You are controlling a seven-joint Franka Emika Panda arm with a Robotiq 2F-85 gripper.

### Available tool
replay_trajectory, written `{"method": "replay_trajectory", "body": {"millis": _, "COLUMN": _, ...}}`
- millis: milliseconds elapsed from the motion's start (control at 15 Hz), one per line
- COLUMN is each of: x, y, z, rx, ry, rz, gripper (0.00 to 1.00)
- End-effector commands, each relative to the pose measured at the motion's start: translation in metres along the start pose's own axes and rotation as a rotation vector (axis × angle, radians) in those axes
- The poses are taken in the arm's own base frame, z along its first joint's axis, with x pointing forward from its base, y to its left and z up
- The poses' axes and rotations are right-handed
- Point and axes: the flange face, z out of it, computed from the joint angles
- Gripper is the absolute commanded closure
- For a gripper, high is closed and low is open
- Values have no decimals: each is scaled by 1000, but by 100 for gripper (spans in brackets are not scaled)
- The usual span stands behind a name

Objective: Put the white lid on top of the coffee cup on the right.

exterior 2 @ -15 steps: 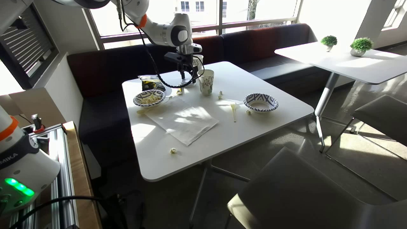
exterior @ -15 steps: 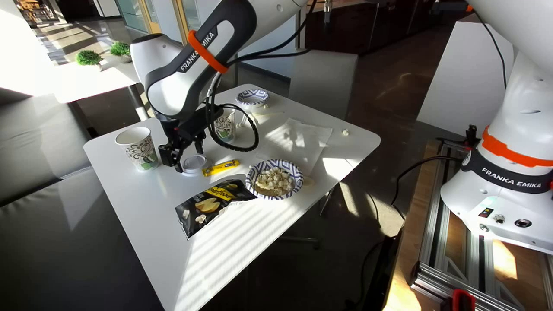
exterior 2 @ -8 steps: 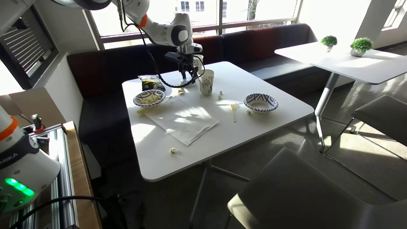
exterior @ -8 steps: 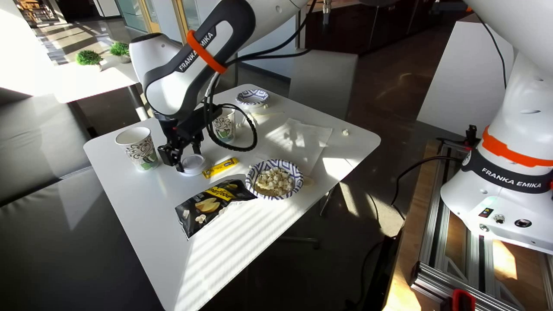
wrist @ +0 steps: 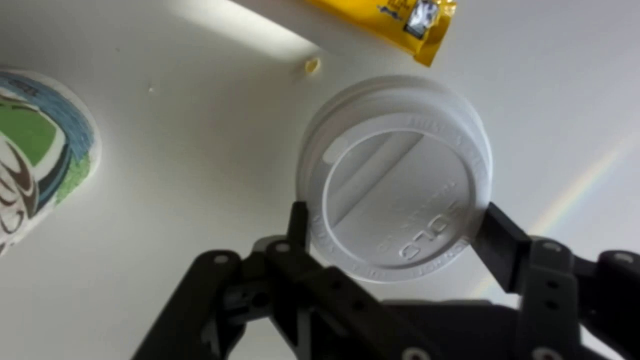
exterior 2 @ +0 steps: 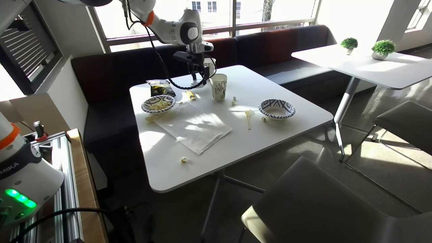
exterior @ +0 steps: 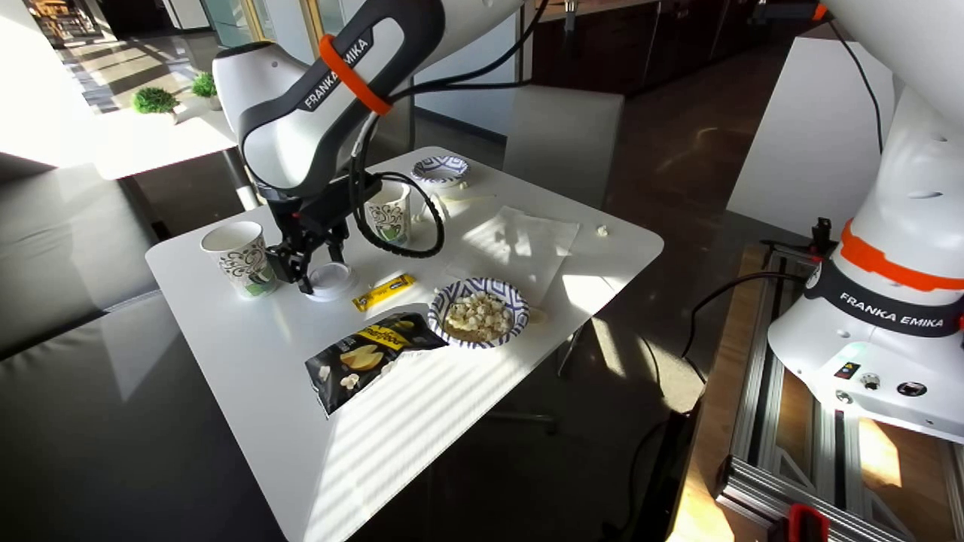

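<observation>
The white lid (wrist: 397, 190), round and embossed, is pinched at opposite sides, top up, right of centre in the wrist view. The right cup (exterior: 390, 214), white with dark swirls, stands upright, open-mouthed, upper left of centre in an exterior view.

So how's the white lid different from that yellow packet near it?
The white lid is round; the yellow packet is long and narrow. The white lid's lettering is raised and white; the yellow packet has colored printing. The white lid is held in the gripper; the yellow packet lies on the table, apart from the gripper. Both bear markings.
</observation>
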Motion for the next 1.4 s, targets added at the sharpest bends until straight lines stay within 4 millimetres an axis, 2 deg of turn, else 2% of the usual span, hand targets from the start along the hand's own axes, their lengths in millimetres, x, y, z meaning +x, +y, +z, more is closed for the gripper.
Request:
{"method": "replay_trajectory", "body": {"millis": 0, "x": -29, "y": -9, "z": -45, "rx": -33, "ry": -24, "rz": 13, "gripper": 44}}
{"method": "replay_trajectory", "body": {"millis": 133, "x": -45, "y": -6, "z": -69, "rx": -43, "ry": -17, "rz": 50, "gripper": 44}}
{"method": "replay_trajectory", "body": {"millis": 400, "x": -79, "y": 24, "z": -114, "rx": -135, "ry": 19, "rz": 200, "gripper": 44}}
{"method": "replay_trajectory", "body": {"millis": 667, "x": -115, "y": 72, "z": -152, "rx": -205, "ry": 75, "rz": 328, "gripper": 44}}
{"method": "replay_trajectory", "body": {"millis": 800, "x": -127, "y": 95, "z": -163, "rx": -233, "ry": 95, "rz": 368, "gripper": 44}}
{"method": "replay_trajectory", "body": {"millis": 867, "x": -102, "y": 82, "z": -156, "rx": -214, "ry": 70, "rz": 332, "gripper": 19}}
{"method": "replay_trajectory", "body": {"millis": 1000, "x": -115, "y": 97, "z": -166, "rx": -225, "ry": 78, "rz": 355, "gripper": 19}}
{"method": "replay_trajectory", "body": {"millis": 1267, "x": -122, "y": 97, "z": -165, "rx": -225, "ry": 77, "rz": 361, "gripper": 19}}
{"method": "replay_trajectory", "body": {"millis": 1333, "x": -122, "y": 97, "z": -165, "rx": -225, "ry": 77, "rz": 361, "gripper": 44}}
